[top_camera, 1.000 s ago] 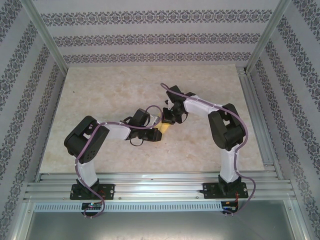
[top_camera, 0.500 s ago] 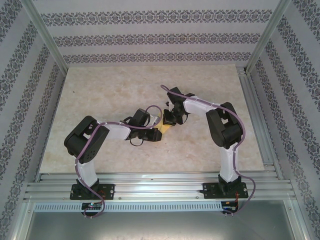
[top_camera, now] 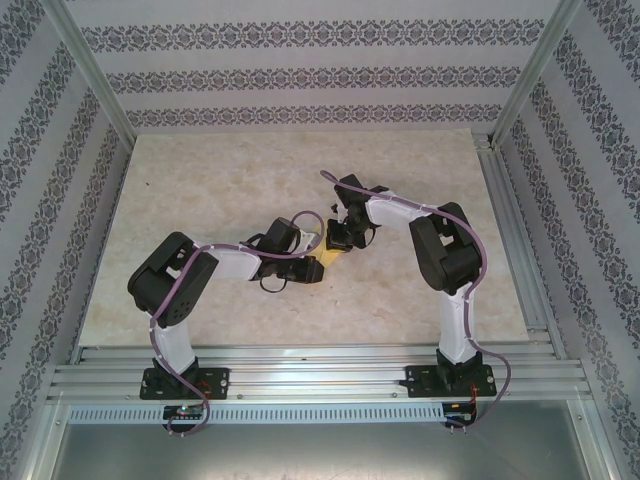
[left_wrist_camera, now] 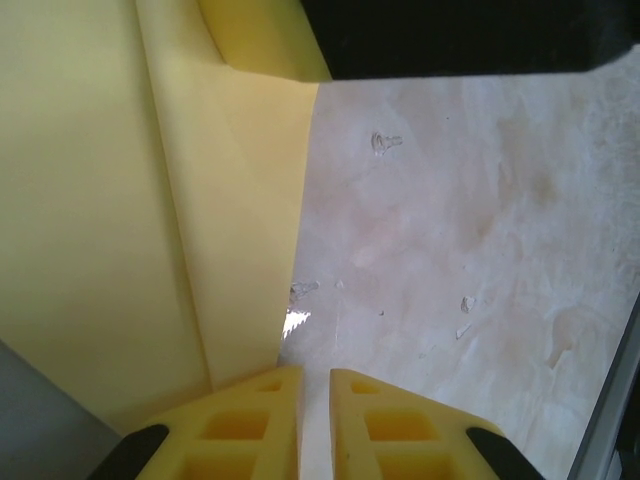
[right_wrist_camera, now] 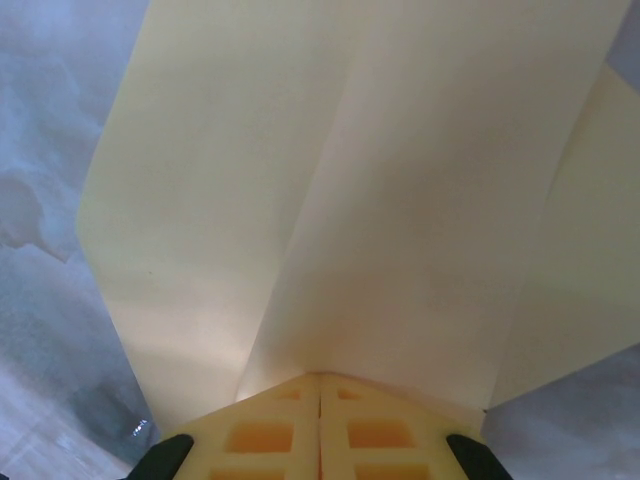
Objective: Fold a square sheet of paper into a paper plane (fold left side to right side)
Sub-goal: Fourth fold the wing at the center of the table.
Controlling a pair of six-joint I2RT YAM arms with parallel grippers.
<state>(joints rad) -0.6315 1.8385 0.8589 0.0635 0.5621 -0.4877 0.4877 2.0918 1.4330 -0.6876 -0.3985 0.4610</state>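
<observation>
Two arms reach in from the near edge of the table (top_camera: pixel 200 180) and meet at its middle, over the sheet of paper (top_camera: pixel 335 257), of which a small yellow patch shows between them. In the left wrist view the left gripper (left_wrist_camera: pixel 315 372) has its fingers nearly together with a thin slit between them, right at an edge of the sheet; I cannot tell whether they pinch any paper. The right gripper (right_wrist_camera: pixel 320 376) is clenched, its fingertips set on the sheet where a crease runs away from them, and another layer overlaps on the right. Judging by the layers and creases, the left-to-right fold is being pressed flat rather than just begun. The next move likely calls for sliding the closed fingers along the crease towards its far end, while the other gripper steadies the sheet so the layers do not shift
</observation>
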